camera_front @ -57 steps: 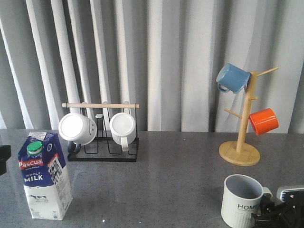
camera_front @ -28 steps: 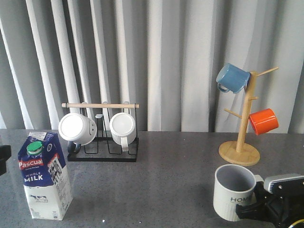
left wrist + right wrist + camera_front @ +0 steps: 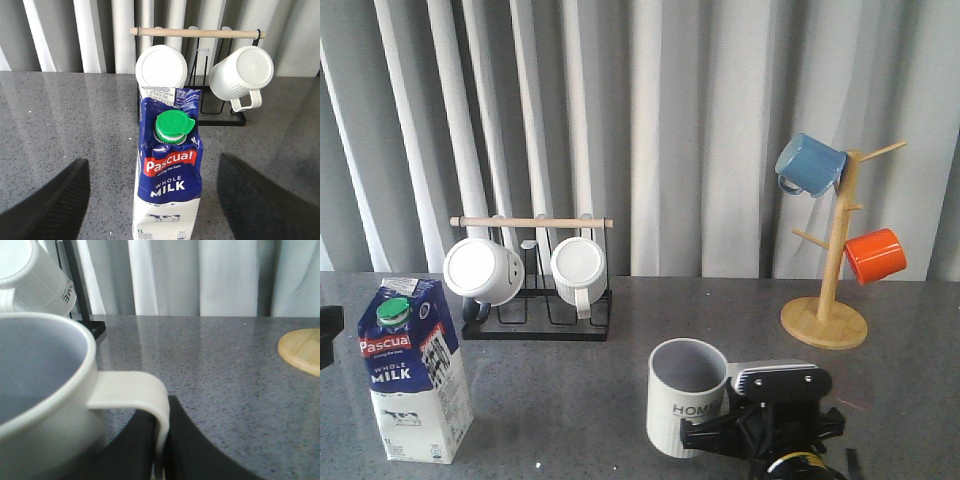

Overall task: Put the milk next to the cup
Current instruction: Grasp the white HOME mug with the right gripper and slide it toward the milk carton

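Front view facing forward across table (image 3: 620, 340) toward curtain (image 3: 670, 130), left wrist close above milk (image 3: 167, 170), right wrist tight behind cup (image 3: 45, 390), black mug rack (image 3: 535, 290) shared by all.

One milk (image 3: 413, 371) carton is standing at about eight o'clock on the table, and one lettered cup (image 3: 686, 397) is held up by the right gripper near six o'clock. Two white mugs (image 3: 483, 271) are hanging on one black rack (image 3: 535, 322) at ten o'clock. One blue mug (image 3: 809, 165) and one orange mug (image 3: 875, 255) are hanging on one wooden mug tree (image 3: 825, 317) at three o'clock.
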Available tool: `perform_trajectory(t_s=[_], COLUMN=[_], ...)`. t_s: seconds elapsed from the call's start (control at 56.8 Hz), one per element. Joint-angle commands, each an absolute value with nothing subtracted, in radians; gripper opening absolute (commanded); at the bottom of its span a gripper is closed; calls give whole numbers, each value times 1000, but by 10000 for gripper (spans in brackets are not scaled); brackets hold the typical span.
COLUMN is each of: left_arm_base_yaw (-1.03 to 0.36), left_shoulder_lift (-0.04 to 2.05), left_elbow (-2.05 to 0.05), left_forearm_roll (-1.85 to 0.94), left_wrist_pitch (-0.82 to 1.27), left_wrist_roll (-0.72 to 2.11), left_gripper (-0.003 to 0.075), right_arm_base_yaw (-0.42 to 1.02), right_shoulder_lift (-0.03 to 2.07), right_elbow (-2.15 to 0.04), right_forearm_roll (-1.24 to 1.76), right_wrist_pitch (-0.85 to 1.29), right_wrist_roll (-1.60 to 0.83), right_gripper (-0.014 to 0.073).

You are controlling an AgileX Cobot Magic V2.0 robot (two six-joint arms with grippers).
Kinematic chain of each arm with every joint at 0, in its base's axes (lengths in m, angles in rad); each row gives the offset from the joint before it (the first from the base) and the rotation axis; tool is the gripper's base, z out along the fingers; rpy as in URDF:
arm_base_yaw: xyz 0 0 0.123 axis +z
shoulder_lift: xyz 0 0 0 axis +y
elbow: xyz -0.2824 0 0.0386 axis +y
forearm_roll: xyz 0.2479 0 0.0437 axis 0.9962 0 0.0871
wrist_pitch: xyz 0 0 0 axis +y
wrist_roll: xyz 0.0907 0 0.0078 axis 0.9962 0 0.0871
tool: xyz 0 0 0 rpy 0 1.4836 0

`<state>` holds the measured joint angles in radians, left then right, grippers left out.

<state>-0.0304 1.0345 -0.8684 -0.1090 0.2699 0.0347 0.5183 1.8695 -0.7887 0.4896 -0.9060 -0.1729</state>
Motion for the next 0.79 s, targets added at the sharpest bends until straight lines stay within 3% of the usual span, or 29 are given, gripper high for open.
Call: perform_trajectory(t_s=[0.0, 0.229, 0.546, 0.775], left_arm_base_yaw=[-34, -34, -34, -34], left_shoulder_lift=[1024, 1024, 1024, 1024], left_elbow=[-903, -903, -903, -903], left_forearm_roll=[-121, -121, -121, -121], left_wrist_pitch=[196, 196, 197, 197], left_wrist_roll=[31, 31, 31, 31], left_gripper=[501, 501, 501, 501], right_arm_base_yaw=[544, 555, 556, 556], right_shoulder_lift=[1884, 1937, 1930, 1843], right_elbow=[-866, -897, -875, -729], right_forearm_roll=[519, 547, 504, 461], right_wrist_pitch=[-980, -949, -920, -985], right_wrist_roll=[-204, -205, -205, -196], right_gripper=[-1, 57, 304, 332])
